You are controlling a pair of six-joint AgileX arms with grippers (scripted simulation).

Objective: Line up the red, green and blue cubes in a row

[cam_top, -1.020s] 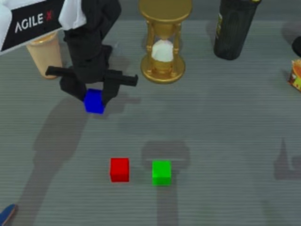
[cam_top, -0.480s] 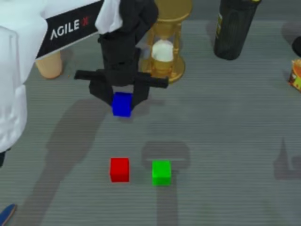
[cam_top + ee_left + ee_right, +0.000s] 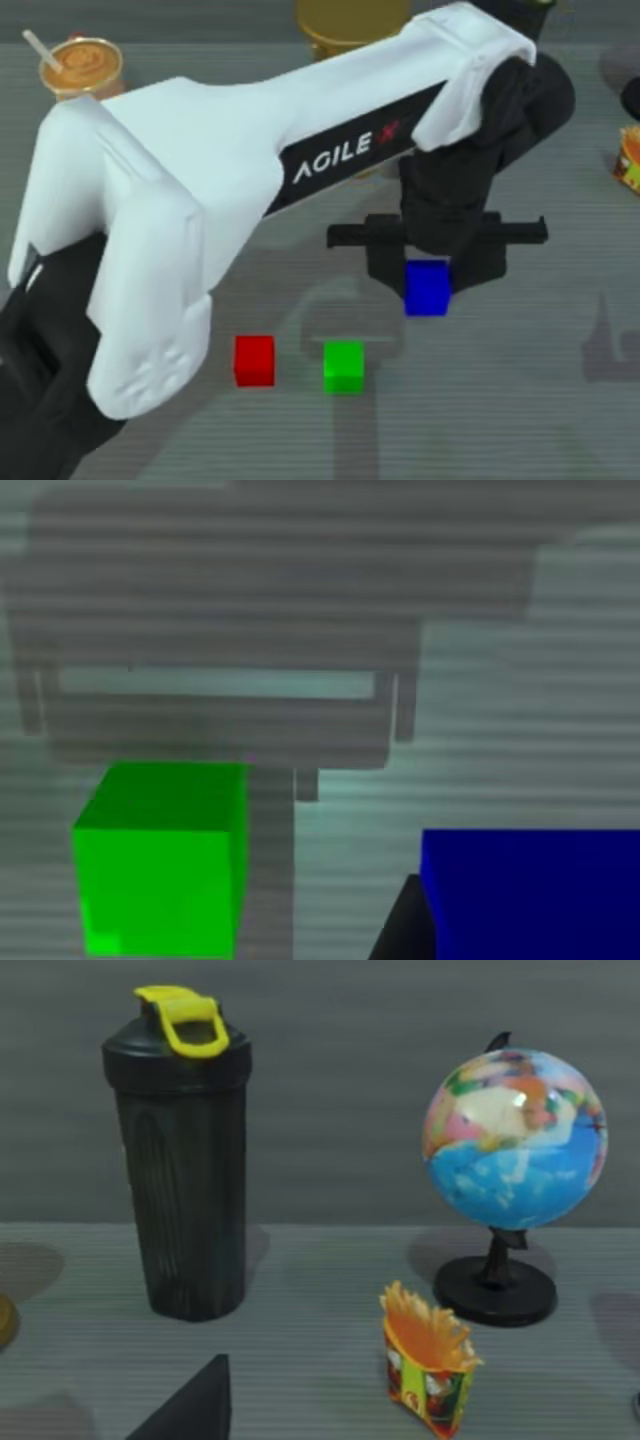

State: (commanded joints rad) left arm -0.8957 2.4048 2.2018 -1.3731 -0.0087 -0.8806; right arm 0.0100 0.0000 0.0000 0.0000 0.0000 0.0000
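Grey ribbed desk (image 3: 560,420): left end effector (image 3: 428,285), arm marked "AGILE X", is clamped on blue cube (image 3: 427,288) just right of the touching-free red cube (image 3: 254,360), green cube (image 3: 343,366) pair.

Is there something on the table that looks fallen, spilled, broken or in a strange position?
Nothing stands out. The red cube and green cube sit flat side by side. The blue cube is held in the left pincer, beyond and right of the green one. The shaker bottle, globe and fries box stand upright.

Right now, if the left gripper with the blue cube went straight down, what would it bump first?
Probably bare table: the left gripper holds the blue cube right of the green cube, though height is unclear.
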